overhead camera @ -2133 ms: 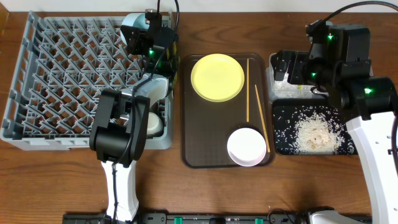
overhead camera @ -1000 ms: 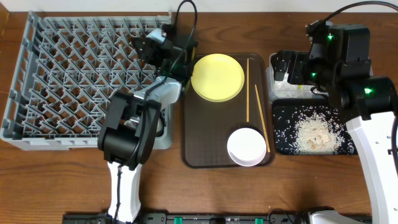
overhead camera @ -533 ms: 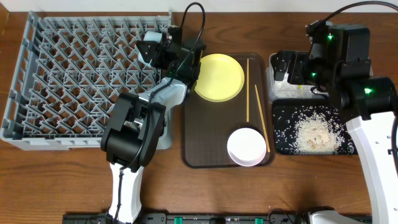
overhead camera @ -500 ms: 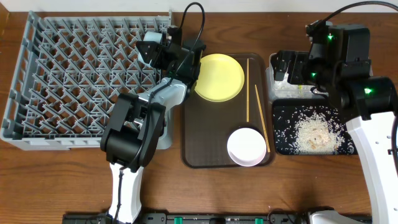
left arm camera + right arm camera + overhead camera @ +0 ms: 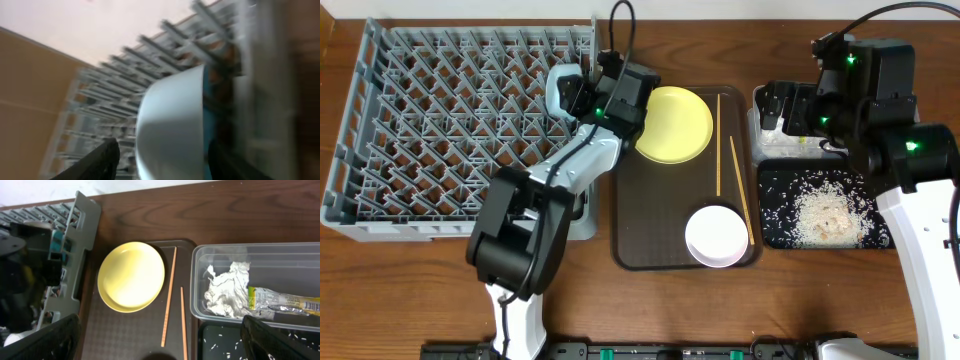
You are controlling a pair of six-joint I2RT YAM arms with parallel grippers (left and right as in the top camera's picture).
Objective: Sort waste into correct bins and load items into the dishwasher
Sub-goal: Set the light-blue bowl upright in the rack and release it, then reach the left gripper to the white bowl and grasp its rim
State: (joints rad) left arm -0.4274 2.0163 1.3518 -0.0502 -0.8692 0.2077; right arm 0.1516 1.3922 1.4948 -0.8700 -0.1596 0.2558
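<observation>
two claws: left claw (image 5: 165, 160) releases the light blue bowl (image 5: 170, 115) in the dish rack (image 5: 440, 130); right claw (image 5: 160, 327) gapes wide.

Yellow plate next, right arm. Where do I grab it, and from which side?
I'd take the yellow plate by its rim on the side facing the white bowl, coming down from above. It lies flat on the brown tray, so only the rim offers a hold; bare tray there leaves finger room, while a chopstick crowds its right.
</observation>
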